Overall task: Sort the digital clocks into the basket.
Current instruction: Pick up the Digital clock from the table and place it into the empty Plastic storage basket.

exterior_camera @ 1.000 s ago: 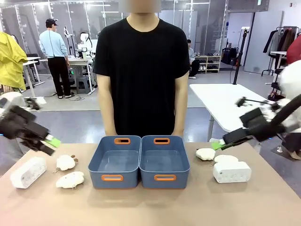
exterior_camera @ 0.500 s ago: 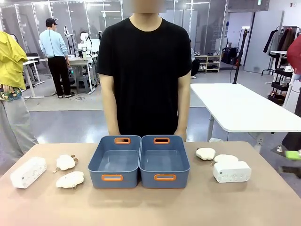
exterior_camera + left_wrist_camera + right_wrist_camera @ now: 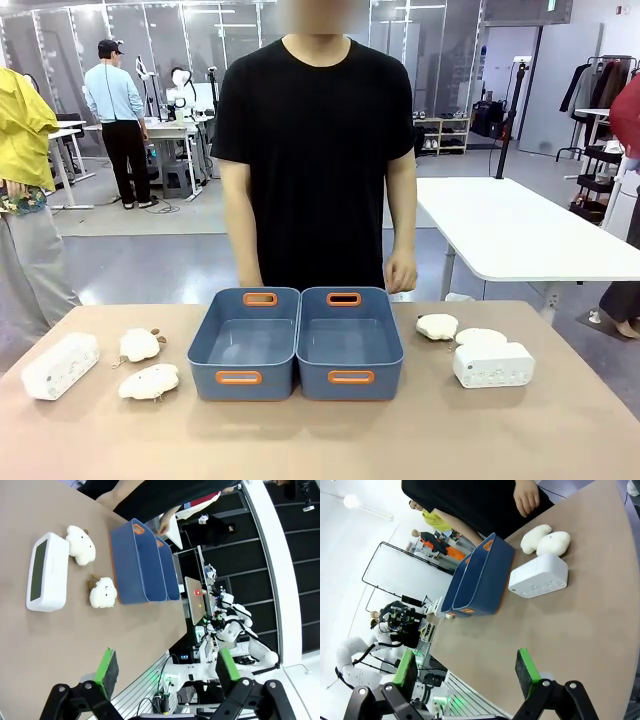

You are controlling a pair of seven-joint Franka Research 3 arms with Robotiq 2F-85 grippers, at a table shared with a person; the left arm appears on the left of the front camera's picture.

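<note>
the left pincer (image 3: 166, 667) hangs raised over the left side of the desk (image 3: 320, 440). its 2 green pads are spread wide with only air between them. the right pincer (image 3: 466, 667) hangs the same way on the right side, jaws wide apart and gripping nothing.

ahead of the left pincer, the left clock (image 3: 46, 572) lies on the desk at its left end, with its grey-green screen turned toward the wrist camera. toward the middle from it sit 2 cream plush toys, the left front toy (image 3: 150, 381) and the left back toy (image 3: 140, 345), a little apart from each other.

on the right side, the right clock (image 3: 493, 365) rests on the desk with its row of small buttons facing the robot. the right outer toy (image 3: 480, 338) lies just behind the clock, touching it or nearly so. the right inner toy (image 3: 437, 326) sits beside that one, toward the middle.

between the 2 groups, the left basket (image 3: 203, 350) and the right basket (image 3: 396, 350) stand side by side. their long walls touch, and each has orange-rimmed handle slots at its near and far ends. both clocks are outside the baskets: the left clock has the plush toys between it and the left basket, and the right clock sits a gap away from the right basket.

at the far edge a person (image 3: 315, 150) in a black t-shirt stands behind the baskets with arms down. one hand (image 3: 402, 272) hangs just beyond the right basket's far rim.
</note>
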